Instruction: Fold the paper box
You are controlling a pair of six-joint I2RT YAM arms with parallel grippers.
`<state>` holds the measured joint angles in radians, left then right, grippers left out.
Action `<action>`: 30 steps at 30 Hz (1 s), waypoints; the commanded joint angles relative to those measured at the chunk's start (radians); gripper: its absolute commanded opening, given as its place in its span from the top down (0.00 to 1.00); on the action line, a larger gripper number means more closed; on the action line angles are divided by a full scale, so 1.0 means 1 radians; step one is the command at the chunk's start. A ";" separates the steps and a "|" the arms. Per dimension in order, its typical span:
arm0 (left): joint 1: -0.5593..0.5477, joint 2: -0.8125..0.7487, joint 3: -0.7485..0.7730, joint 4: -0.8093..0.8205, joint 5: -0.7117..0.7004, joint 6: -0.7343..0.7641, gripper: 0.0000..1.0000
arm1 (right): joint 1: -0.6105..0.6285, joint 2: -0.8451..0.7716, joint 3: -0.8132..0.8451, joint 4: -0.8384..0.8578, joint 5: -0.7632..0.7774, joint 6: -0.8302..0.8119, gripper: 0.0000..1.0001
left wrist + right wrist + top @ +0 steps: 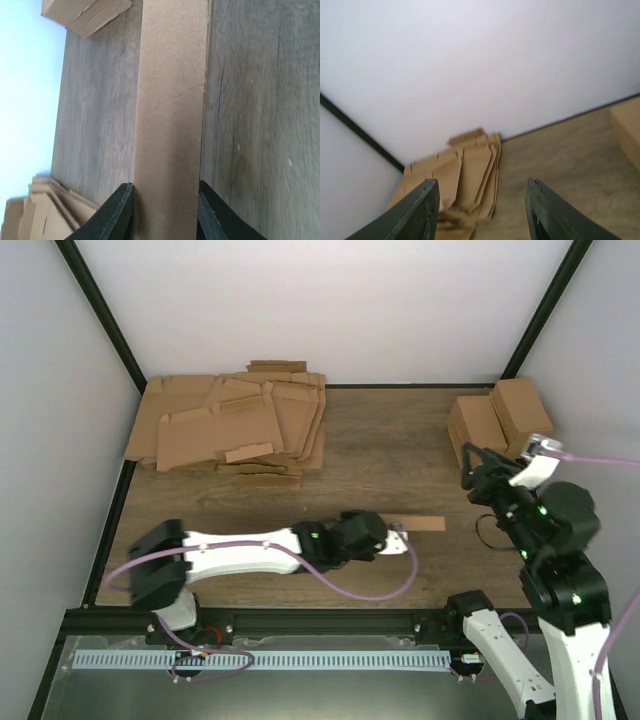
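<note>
The paper box (418, 523) shows as a long, narrow brown cardboard piece held up above the wooden table near the middle. My left gripper (396, 537) is at its near left end. In the left wrist view the piece (170, 100) runs away from me, and my left gripper (165, 212) is shut on it, one black finger against each long edge. My right gripper (470, 468) is raised at the right side, apart from the box. In the right wrist view my right gripper (482, 210) is open and empty, facing the back wall.
A stack of flat die-cut cardboard sheets (235, 425) lies at the back left and also shows in the right wrist view (465, 175). Two blocky folded cartons (500, 415) stand at the back right, close to my right gripper. White walls enclose the table.
</note>
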<state>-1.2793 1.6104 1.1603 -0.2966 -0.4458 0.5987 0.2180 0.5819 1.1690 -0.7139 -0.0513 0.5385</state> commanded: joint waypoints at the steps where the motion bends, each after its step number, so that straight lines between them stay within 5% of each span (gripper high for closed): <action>1: -0.018 0.204 0.140 0.205 -0.095 0.072 0.72 | -0.002 -0.031 0.101 -0.060 0.199 0.011 0.50; 11: -0.016 0.646 0.561 0.337 -0.146 0.089 0.66 | -0.002 -0.048 0.178 -0.132 0.236 -0.006 0.50; 14: -0.007 0.732 0.654 0.271 -0.028 0.016 0.19 | -0.002 -0.043 0.147 -0.150 0.211 0.009 0.48; 16: -0.009 0.748 0.687 0.195 0.049 -0.025 0.01 | -0.002 -0.041 0.122 -0.158 0.191 0.022 0.47; 30: 0.003 0.223 0.188 0.142 0.293 -0.456 0.00 | -0.003 0.002 -0.038 -0.155 0.114 0.040 0.44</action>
<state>-1.2839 1.9987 1.4807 -0.1825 -0.2321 0.3367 0.2180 0.5423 1.1599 -0.8467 0.1040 0.5606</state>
